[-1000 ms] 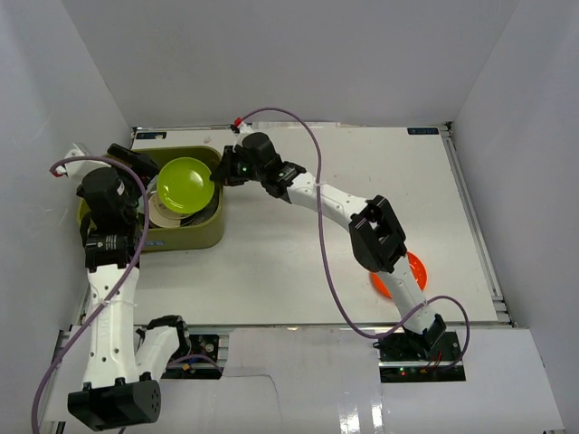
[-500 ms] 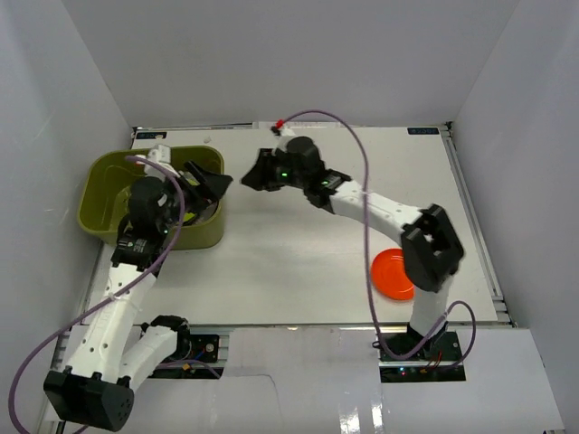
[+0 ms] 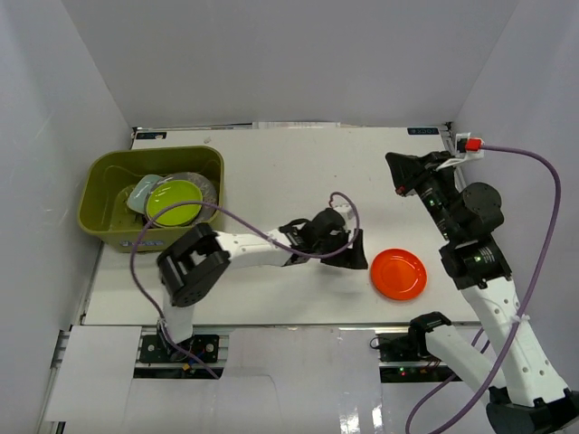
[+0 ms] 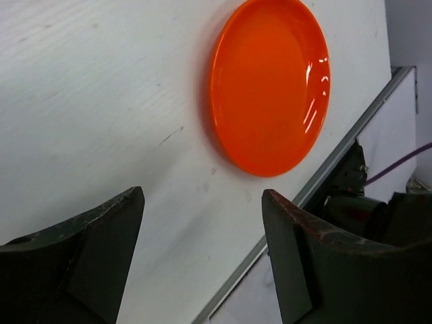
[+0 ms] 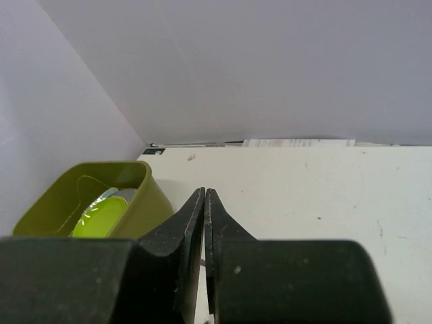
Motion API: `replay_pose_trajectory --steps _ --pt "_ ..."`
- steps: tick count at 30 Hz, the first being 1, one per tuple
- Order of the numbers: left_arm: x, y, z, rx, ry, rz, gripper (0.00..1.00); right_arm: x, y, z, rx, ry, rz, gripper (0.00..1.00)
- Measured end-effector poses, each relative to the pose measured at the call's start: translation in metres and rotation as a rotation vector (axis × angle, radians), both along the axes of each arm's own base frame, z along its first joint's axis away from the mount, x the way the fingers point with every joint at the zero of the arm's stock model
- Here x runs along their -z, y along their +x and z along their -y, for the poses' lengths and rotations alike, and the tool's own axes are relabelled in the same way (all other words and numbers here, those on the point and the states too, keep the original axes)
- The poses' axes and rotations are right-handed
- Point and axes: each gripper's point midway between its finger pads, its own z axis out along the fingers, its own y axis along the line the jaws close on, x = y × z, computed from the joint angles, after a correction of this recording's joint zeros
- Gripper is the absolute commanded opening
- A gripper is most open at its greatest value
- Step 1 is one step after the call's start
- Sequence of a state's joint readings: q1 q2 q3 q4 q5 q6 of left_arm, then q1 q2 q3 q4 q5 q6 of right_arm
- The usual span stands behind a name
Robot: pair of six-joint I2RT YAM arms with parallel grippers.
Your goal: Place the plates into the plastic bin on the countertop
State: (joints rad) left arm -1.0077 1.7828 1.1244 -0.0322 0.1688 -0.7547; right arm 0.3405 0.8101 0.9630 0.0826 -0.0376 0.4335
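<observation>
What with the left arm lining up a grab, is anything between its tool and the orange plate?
Nothing visible. The left tool is open and empty, and only bare table lies between it and the orange plate.

Plain white walls [image 3: 298, 54] stand on three sides of a flat white table [image 3: 289, 181], evenly lit; a metal rail [image 3: 478, 226] edges one side.

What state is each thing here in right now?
Bin: upright, partly filled.
Green plate: in the bin, atop other dishes.
Orange plate: flat on the table, not held.
Left end effector: open, empty, near the orange plate.
Right end effector: shut, empty.
</observation>
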Motion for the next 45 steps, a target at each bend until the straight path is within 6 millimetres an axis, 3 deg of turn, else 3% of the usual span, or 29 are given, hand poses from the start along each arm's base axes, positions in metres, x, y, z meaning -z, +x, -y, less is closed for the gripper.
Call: replay_pose_trajectory --steps 5,6,8,9,12,13,17,19,21,24,25,29,31,34,36,38,42,45 --pt "0.052 -0.011 0.062 0.089 0.062 -0.009 0.73 0.010 -0.020 0.013 0.026 -0.052 -0.024 0.08" --pt "0.054 -0.010 0.074 0.100 0.051 -0.002 0.71 0.014 -0.022 0.014 0.026 -0.062 -0.034 0.08" --pt "0.055 -0.008 0.091 0.105 0.045 0.021 0.59 0.019 -0.026 0.015 0.023 -0.073 -0.050 0.08" --pt "0.058 -0.007 0.097 0.104 0.047 0.026 0.43 0.021 -0.027 0.015 0.021 -0.077 -0.054 0.08" --pt "0.068 0.001 0.102 0.084 0.061 0.037 0.15 0.032 -0.029 0.013 0.003 -0.088 -0.078 0.08" --pt "0.070 0.003 0.104 0.077 0.058 0.039 0.01 0.036 -0.030 0.011 -0.005 -0.091 -0.087 0.08" --pt "0.062 0.015 0.101 0.024 0.060 0.074 0.00 0.049 -0.029 0.008 -0.024 -0.105 -0.121 0.08" --pt "0.058 0.020 0.086 -0.012 0.089 0.103 0.00 0.052 -0.029 0.007 -0.031 -0.108 -0.129 0.11" --pt "0.048 0.025 0.056 -0.055 0.128 0.128 0.00 0.051 -0.030 0.006 -0.039 -0.104 -0.127 0.16" --pt "0.010 0.047 -0.008 -0.149 0.141 0.162 0.00 0.049 -0.032 0.003 -0.056 -0.100 -0.122 0.24" --pt "-0.012 0.062 -0.041 -0.216 0.127 0.183 0.00 0.048 -0.033 0.002 -0.064 -0.099 -0.119 0.24" --pt "-0.144 0.127 -0.182 -0.596 -0.022 0.384 0.00 0.045 -0.032 -0.004 -0.094 -0.091 -0.107 0.25" --pt "-0.210 0.131 -0.248 -0.782 -0.092 0.520 0.00 0.044 -0.029 -0.010 -0.116 -0.082 -0.104 0.27" --pt "-0.262 0.112 -0.322 -0.978 -0.142 0.644 0.00 0.048 -0.021 -0.025 -0.179 -0.074 -0.108 0.27" --pt "-0.265 0.106 -0.360 -1.098 -0.122 0.677 0.00 0.060 -0.013 -0.040 -0.231 -0.075 -0.141 0.25" --pt "-0.246 0.112 -0.392 -1.201 -0.039 0.656 0.00 0.080 -0.008 -0.060 -0.288 -0.089 -0.195 0.25" --pt "-0.175 0.145 -0.447 -1.334 0.168 0.490 0.00 0.122 -0.014 -0.098 -0.392 -0.140 -0.305 0.24" --pt "-0.116 0.158 -0.483 -1.399 0.281 0.319 0.00 0.139 -0.024 -0.114 -0.444 -0.165 -0.336 0.24"
